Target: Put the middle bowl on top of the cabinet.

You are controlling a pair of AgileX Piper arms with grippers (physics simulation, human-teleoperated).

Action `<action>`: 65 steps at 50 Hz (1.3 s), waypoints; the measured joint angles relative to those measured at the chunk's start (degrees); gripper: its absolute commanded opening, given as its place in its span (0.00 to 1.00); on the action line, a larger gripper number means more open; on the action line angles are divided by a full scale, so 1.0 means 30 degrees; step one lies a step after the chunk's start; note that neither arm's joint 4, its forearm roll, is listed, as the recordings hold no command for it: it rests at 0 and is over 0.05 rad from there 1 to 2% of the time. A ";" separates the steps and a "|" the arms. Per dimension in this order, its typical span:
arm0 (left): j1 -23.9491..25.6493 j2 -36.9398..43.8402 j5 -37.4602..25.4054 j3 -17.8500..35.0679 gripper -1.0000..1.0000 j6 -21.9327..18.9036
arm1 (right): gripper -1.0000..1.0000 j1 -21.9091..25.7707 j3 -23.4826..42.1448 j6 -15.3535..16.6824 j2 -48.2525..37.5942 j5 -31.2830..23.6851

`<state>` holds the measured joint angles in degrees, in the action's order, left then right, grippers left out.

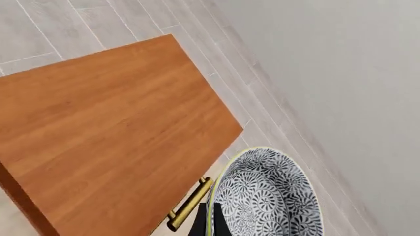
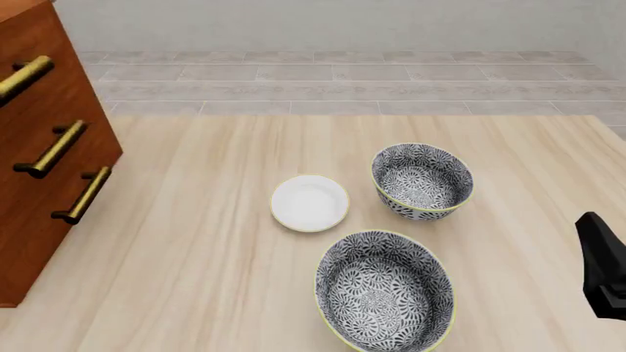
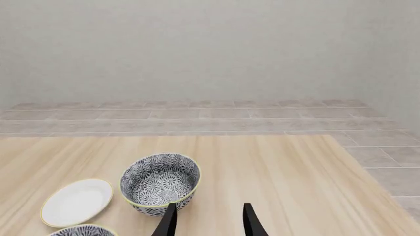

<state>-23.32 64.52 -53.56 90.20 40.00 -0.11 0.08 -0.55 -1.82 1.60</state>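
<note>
In the left wrist view the middle bowl point(image 1: 269, 196), grey-and-white floral with a pale yellow-green rim, hangs in the air beside the edge of the cabinet's point(image 1: 111, 128) top. My left gripper point(image 1: 208, 225) is shut on the bowl's rim, one dark finger on each side of it. The bowl is off to the drawer-handle side of the top, not over it. Neither the left gripper nor the held bowl appears in the front view. My right gripper point(image 3: 208, 223) is open and empty, low at the table's right side point(image 2: 602, 268).
Two lookalike floral bowls stand on the wooden table, one farther point(image 2: 421, 180) and one nearer point(image 2: 385, 291). A small white saucer point(image 2: 309, 202) lies to their left. The cabinet's front point(image 2: 39, 183) with brass handles point(image 2: 81, 194) fills the left edge.
</note>
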 measured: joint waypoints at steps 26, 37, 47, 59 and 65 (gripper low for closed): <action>-0.3611 0.0944 -0.0557 0.1594 0.00 -0.0068 | 1.00 -0.0036 0.0008 -0.0027 0.0055 -0.0056; -0.4824 0.1152 -0.0484 0.1751 0.00 -0.0259 | 1.00 -0.0046 0.0005 -0.0045 0.0114 -0.0111; -0.5579 0.1303 -0.0131 0.1355 0.00 -0.0461 | 1.00 -0.0068 0.0001 -0.0059 0.0134 -0.0125; -0.5965 0.1532 0.0506 0.0391 0.00 -0.0459 | 1.00 -0.0134 0.0004 -0.0154 0.0162 -0.0159; -0.5906 0.1634 0.0911 -0.0149 0.00 -0.0132 | 1.00 -0.0176 0.0009 -0.0228 0.0142 -0.0152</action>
<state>-41.04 69.42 -50.83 89.75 39.60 -0.63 0.11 -1.23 -1.40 1.15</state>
